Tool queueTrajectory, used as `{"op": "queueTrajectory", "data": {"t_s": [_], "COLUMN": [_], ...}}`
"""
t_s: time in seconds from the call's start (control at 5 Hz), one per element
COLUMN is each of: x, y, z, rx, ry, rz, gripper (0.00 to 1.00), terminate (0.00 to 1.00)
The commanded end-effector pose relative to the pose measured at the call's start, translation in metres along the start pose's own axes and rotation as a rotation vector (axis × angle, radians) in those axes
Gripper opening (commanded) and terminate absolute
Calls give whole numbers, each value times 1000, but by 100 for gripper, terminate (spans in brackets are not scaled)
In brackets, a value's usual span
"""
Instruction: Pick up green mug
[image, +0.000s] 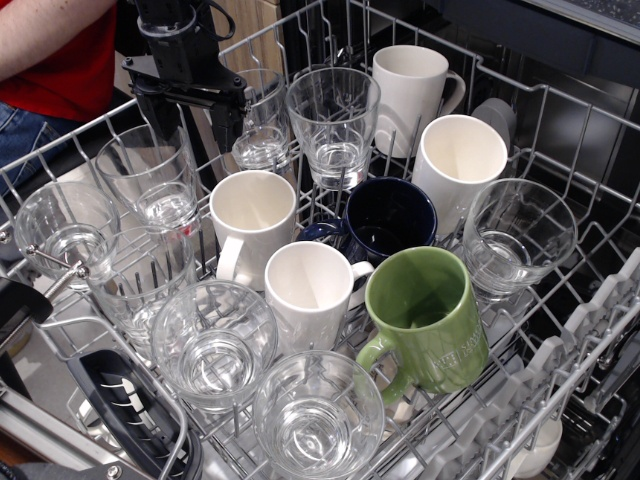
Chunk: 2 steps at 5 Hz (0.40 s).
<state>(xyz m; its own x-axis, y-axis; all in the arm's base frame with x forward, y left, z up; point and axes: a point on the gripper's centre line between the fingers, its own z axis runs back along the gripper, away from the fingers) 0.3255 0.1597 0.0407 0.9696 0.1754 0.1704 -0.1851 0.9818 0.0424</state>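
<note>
The green mug (425, 315) stands upright in the wire dishwasher rack (560, 330) at the front right. It is olive-green and glossy, with its opening up, its loop handle toward the front left and faint pale lettering on its side. It touches a white mug (308, 290) on its left, and the dark navy mug (390, 220) is just behind it. My black gripper (197, 125) hangs over the rear left of the rack, above the glasses and far from the green mug. Its jaws stand apart with nothing between them.
Three more white mugs (253, 215) (460, 160) (410, 85) stand in the rack. Several clear glasses (333, 120) (215, 340) (318, 415) (518, 235) fill the rest. A black basket (130, 410) sits front left. A person in a red shirt (60, 50) stands at back left.
</note>
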Motion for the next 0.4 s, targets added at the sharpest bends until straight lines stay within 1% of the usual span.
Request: {"op": "queueTrajectory", "data": {"t_s": [0.0, 0.2], "x": [0, -13], "y": [0, -30], "z": [0, 9], "rx": [0, -64], "ry": [0, 55], "rz": [0, 44], "gripper": [100, 100], "terminate": [0, 0]}}
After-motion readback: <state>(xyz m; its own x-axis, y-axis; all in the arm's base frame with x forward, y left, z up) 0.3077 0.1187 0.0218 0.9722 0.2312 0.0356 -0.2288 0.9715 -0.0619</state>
